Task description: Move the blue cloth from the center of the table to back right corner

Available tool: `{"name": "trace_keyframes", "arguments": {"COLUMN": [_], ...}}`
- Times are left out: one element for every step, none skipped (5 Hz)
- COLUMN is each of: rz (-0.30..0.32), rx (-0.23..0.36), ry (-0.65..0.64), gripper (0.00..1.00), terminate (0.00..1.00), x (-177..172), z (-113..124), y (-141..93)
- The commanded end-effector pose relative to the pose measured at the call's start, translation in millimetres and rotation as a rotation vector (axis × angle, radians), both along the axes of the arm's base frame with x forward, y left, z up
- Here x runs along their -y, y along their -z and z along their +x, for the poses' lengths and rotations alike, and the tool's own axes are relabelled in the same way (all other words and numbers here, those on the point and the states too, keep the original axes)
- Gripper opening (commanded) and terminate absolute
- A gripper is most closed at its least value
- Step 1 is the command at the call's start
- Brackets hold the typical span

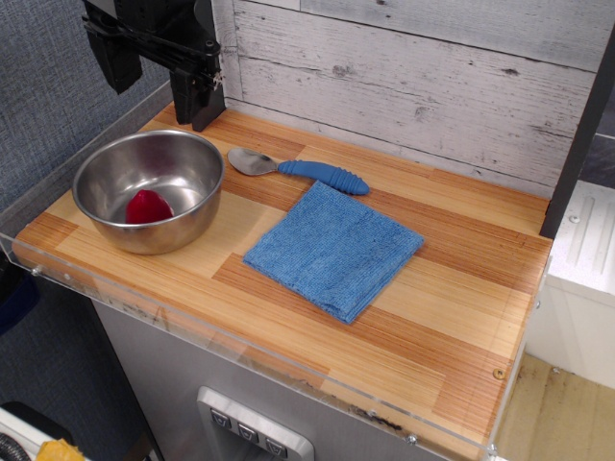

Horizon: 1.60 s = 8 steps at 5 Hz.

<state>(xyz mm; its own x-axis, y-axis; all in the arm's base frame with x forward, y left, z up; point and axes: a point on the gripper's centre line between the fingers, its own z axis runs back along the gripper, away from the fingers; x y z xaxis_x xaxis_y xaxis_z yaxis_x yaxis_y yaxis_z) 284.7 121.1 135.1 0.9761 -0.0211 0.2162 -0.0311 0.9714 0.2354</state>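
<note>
The blue cloth point(333, 250) is a square folded terry towel lying flat near the middle of the striped wood table point(461, 327), turned like a diamond. My black gripper point(199, 113) hangs over the table's back left corner, far from the cloth and above the steel bowl's far side. Its fingers point down and hold nothing that I can see. The dark fingers stand apart, so I can tell that they are open.
A steel bowl point(106, 168) with a red object point(148, 206) inside stands at the left. A spoon point(300, 169) with a blue handle lies just behind the cloth. A whitewashed plank wall point(413, 86) closes the back. A clear plastic rim point(240, 360) edges the table.
</note>
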Motion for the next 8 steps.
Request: {"name": "trace_keyframes", "arguments": {"rz": [0.0, 0.013, 0.02, 0.011, -0.042, -0.077, -0.078, -0.046], "rx": [0.0, -0.029, -0.005, -0.015, -0.02, -0.026, -0.032, -0.01], "ry": [0.0, 0.059, 0.131, 0.194, 0.259, 0.277, 0.282, 0.262], "gripper": [1.0, 1.0, 1.0, 1.0, 1.0, 1.0, 1.0, 1.0], "terminate": [0.0, 0.0, 0.0, 0.0, 0.0, 0.0, 0.0, 0.0], "x": [0.0, 18.2, 45.2, 72.0, 94.8, 100.6, 101.9, 102.3], "z": [0.0, 6.3, 11.8, 14.2, 11.8, 11.2, 16.0, 22.6], "y": [0.0, 13.6, 18.3, 26.6, 46.8, 62.9, 83.1, 91.5]}}
